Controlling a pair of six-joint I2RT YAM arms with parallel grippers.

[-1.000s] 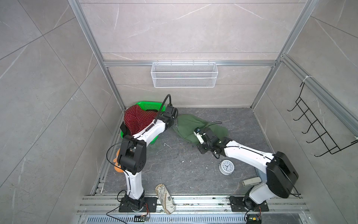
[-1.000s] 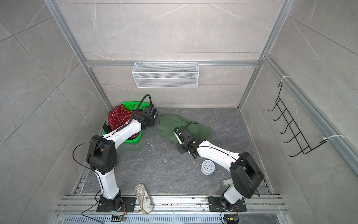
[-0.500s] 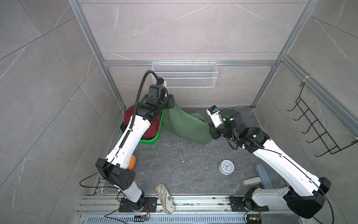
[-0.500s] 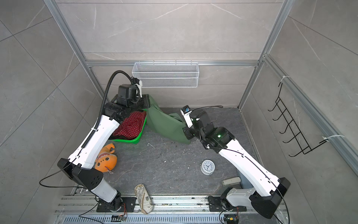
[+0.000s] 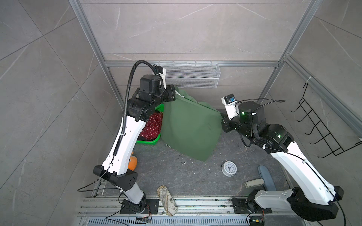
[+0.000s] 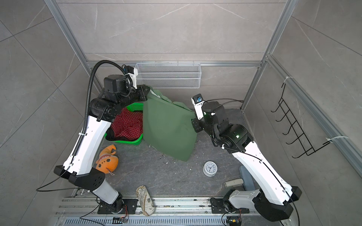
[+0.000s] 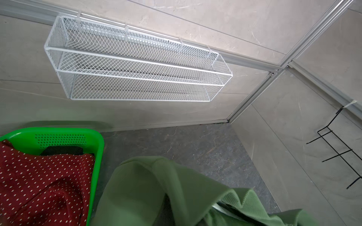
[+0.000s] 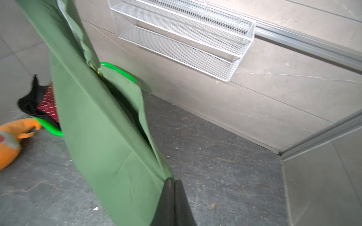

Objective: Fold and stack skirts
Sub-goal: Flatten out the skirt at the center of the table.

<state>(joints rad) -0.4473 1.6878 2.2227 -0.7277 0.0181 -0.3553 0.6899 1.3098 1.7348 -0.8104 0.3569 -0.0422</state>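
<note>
The dark green skirt (image 5: 188, 129) (image 6: 168, 129) hangs in the air above the floor, stretched between my two grippers. My left gripper (image 5: 173, 94) (image 6: 147, 93) is shut on its upper back corner; in the left wrist view green cloth (image 7: 156, 191) drapes over the fingers. My right gripper (image 5: 221, 115) (image 6: 193, 117) (image 8: 173, 182) is shut on the opposite edge, fingers pressed together on the cloth. The red polka-dot skirt (image 5: 153, 127) (image 6: 129, 125) (image 7: 39, 185) lies crumpled in the green basket (image 6: 127, 142) (image 7: 58, 135). The black skirt (image 7: 60, 150) (image 8: 29, 103) lies beneath it.
An orange plush toy (image 6: 106, 160) lies in front of the basket by the left arm. A white alarm clock (image 5: 229, 168), a patterned case (image 5: 166, 197) and a grey-blue object (image 5: 266, 178) lie toward the front. A white wire shelf (image 5: 190, 78) hangs on the back wall, a black hook rack (image 5: 317, 127) on the right wall.
Both arms have risen from the floor and spread apart, lifting the green skirt from a flat heap into a hanging sheet. The left arm still reaches over the basket.
</note>
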